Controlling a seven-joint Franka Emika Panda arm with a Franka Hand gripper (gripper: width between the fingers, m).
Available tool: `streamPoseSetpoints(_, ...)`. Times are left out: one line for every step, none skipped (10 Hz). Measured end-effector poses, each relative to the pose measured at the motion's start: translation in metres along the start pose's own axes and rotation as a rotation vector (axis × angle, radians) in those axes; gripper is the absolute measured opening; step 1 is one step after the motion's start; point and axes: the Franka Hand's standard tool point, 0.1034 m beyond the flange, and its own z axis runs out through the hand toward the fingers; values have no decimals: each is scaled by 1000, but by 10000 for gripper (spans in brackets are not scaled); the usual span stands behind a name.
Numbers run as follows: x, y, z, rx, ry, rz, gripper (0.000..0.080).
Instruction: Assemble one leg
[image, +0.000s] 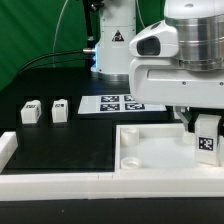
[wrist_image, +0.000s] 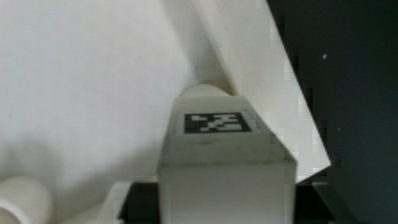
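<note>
My gripper (image: 204, 122) is shut on a leg (image: 207, 140), a small white block with a black-and-white tag. It holds the leg upright over the near right corner of the big white panel (image: 160, 152). In the wrist view the leg (wrist_image: 221, 150) fills the space between the dark fingers (wrist_image: 143, 200), with its tag facing the camera and the panel's edge (wrist_image: 267, 70) beyond it. I cannot tell whether the leg touches the panel. Two more legs (image: 30, 111) (image: 59, 110) stand on the black table at the exterior view's left.
The marker board (image: 118, 103) lies flat behind the panel. A white raised border (image: 60, 181) runs along the table's front, with a short piece (image: 6, 148) at the left. The robot's base (image: 112, 45) stands at the back.
</note>
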Motion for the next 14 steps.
streamPoseSetpoints(0, 0, 0, -1, 0, 114, 294)
streamPoseSetpoints(0, 1, 0, 0, -1, 210, 294)
streamPoseSetpoints(0, 1, 0, 2, -2, 340, 294)
streamPoseSetpoints(0, 1, 0, 2, -4, 446, 294)
streamPoseSetpoints(0, 1, 0, 2, -5, 528, 294)
streamPoseSetpoints(0, 1, 0, 3, -8, 643, 294)
streamPoseSetpoints(0, 1, 0, 4, -9, 738, 294)
streamPoseSetpoints(0, 1, 0, 3, -8, 820, 294)
streamPoseSetpoints(-1, 0, 0, 3, -8, 854, 294)
streamPoseSetpoints(-1, 0, 0, 2, -7, 904, 294)
streamPoseSetpoints(-1, 0, 0, 2, -7, 894, 294)
streamPoseSetpoints(-1, 0, 1, 2, -8, 886, 294)
streamPoseSetpoints(-1, -1, 1, 2, -8, 843, 498)
streamPoseSetpoints(-2, -1, 1, 1, -7, 799, 498)
